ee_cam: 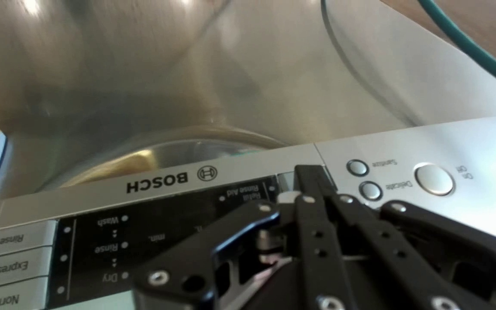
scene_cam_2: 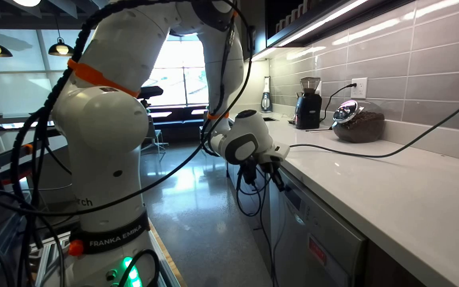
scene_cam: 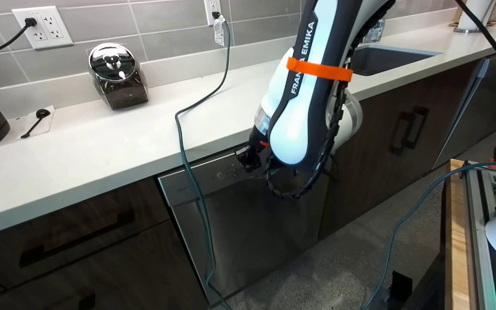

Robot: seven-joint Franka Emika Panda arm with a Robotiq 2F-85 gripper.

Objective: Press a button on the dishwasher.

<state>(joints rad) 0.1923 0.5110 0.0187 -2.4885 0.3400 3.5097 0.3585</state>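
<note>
The dishwasher has a steel-grey front under the counter. It also shows in an exterior view and in the wrist view. In the wrist view its control strip appears upside down. A black display lies between the Rinse, Express and Normal buttons and the gripper. My gripper is shut, with its fingertips over the silver strip at the display's end, partly hiding it. Contact cannot be told. Beyond are the Sanitize button, Delicate button and On/Off button. The gripper shows in both exterior views.
The white countertop edge overhangs the strip. A green cable hangs in front of the dishwasher, and shows in the wrist view. A glass jar stands on the counter. Dark cabinet doors flank the dishwasher.
</note>
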